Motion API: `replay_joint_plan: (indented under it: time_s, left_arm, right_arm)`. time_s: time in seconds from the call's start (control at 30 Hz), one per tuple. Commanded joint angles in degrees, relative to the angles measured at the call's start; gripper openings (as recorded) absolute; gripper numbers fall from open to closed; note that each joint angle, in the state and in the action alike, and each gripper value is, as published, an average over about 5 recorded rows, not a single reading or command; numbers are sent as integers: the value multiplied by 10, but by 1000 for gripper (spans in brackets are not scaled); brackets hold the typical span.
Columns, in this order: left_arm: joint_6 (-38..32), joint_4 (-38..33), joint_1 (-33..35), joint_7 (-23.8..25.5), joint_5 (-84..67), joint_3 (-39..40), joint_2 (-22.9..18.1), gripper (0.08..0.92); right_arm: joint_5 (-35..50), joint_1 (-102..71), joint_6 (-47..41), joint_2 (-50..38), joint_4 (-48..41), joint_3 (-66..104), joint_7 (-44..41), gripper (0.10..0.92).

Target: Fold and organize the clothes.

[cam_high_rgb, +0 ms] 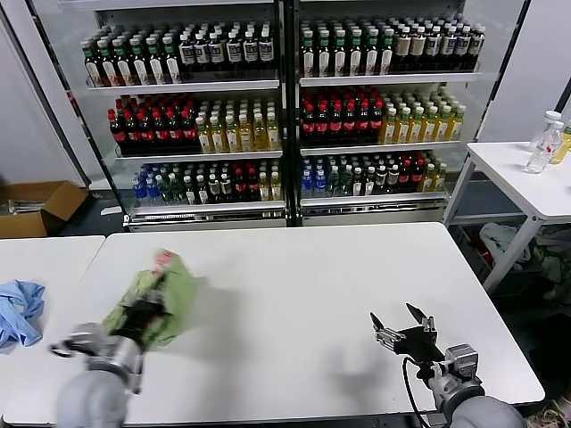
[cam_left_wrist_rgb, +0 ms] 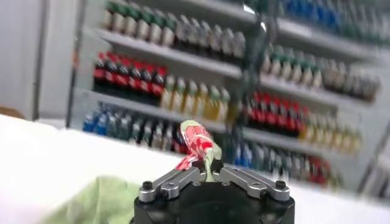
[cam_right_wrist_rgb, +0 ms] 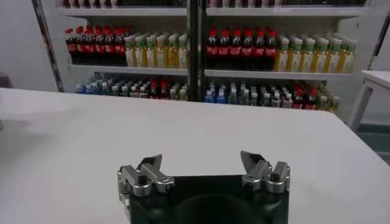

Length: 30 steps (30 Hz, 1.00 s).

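The light green shirt point(cam_high_rgb: 168, 299) hangs bunched in the air over the left part of the white table point(cam_high_rgb: 294, 303), its red-and-white patch point(cam_high_rgb: 163, 259) at the top. My left gripper point(cam_high_rgb: 145, 314) is shut on the shirt and holds it up. In the left wrist view the jaws point(cam_left_wrist_rgb: 206, 170) pinch the cloth, the patch point(cam_left_wrist_rgb: 196, 141) stands up between them and green cloth point(cam_left_wrist_rgb: 91, 204) hangs below. My right gripper point(cam_high_rgb: 399, 315) is open and empty above the table's front right part; in the right wrist view point(cam_right_wrist_rgb: 201, 163) nothing lies between its fingers.
A light blue garment point(cam_high_rgb: 18, 310) lies on a second white table at the left. A drinks fridge with several shelves of bottles point(cam_high_rgb: 285, 107) stands behind. A side table with bottles point(cam_high_rgb: 544, 147) stands at the right, a cardboard box point(cam_high_rgb: 31, 207) on the floor at the left.
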Motion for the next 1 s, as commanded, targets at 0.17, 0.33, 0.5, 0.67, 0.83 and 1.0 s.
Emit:
replay_joint_plan:
  time_s: [0.17,0.33,0.5,0.67,0.83,1.0]
  left_arm:
    - [-1,75,-53,-29,258,318,-110,101]
    - [2,94,-88,-42,223,323,-130,109]
    - [-18,63,-93,-61,137,315,-128,223]
    - [-22,-54,-21,-51,63,282,-99,362]
    - [-36,-127,74,-39,63,205,-91,509]
    - [-63,-119,115,-61,69,107,-72,656]
  right_arm:
    - [2,0,0,0,-1,14,-4,823]
    - [2,9,-5,-2,0,5,-8,823]
    - [20,35,-8,6,-1,-31,-2,823]
    - [37,102,-5,34,-21,-127,16,823]
    - [51,195,-9,95,-95,-244,49,823]
    - [89,270,-18,164,-190,-317,90,823]
